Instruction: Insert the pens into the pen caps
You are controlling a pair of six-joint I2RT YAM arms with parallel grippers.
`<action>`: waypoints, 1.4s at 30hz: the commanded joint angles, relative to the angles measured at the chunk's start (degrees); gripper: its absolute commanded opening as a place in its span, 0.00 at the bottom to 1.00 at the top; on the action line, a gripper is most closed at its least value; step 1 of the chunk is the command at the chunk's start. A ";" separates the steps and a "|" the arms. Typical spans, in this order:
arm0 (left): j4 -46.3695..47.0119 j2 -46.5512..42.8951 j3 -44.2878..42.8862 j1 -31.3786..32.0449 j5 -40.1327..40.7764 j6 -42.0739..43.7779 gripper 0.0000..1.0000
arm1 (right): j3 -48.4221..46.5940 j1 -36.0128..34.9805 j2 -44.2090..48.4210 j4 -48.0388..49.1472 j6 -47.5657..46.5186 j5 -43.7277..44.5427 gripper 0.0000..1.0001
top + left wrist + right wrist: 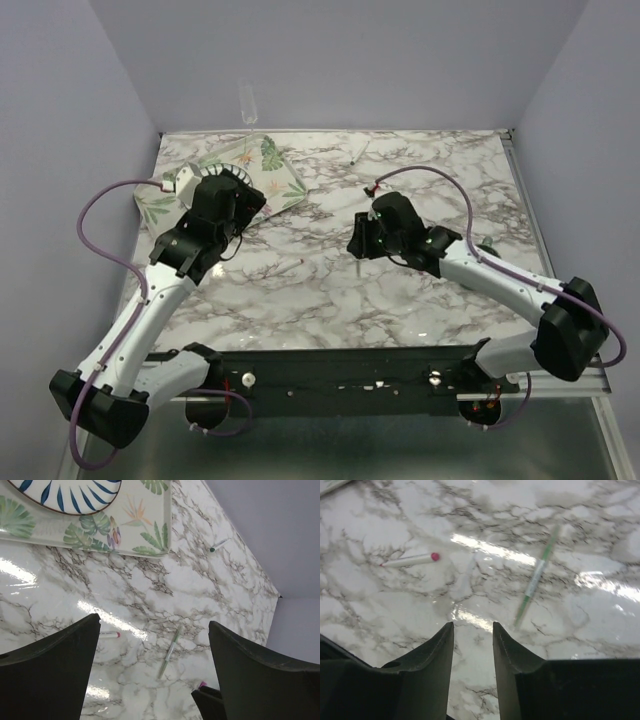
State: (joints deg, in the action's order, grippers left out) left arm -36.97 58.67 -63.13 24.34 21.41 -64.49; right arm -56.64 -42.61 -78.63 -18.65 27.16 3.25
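A white pen with a pink end (410, 560) lies on the marble table; it also shows in the top view (285, 266) and the left wrist view (107, 635). A thin green-and-white pen (536, 580) lies to its right, just ahead of my right gripper (473, 625), which is open with a narrow gap and empty. My left gripper (154, 622) is wide open and empty, held above the table near the tray's corner. A third white pen with a dark green end (218, 544) lies far back. A tiny magenta bit (202, 684) shows by the right arm. A green object is visible beside my right arm.
A leaf-patterned tray (285, 185) holding a blue-striped plate (65, 495) sits at the back left, partly under my left arm. Grey walls close in the table on three sides. A metal rail runs along the right edge (525, 200).
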 commanded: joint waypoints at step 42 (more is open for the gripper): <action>20.71 -33.80 20.77 -0.61 7.16 36.54 0.98 | -24.40 -11.70 -42.66 7.93 -37.62 -9.76 0.52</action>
State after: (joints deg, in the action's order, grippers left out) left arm -17.61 25.76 -42.44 24.05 26.41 -29.10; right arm -85.34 -52.62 -122.34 -12.01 -13.37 -14.04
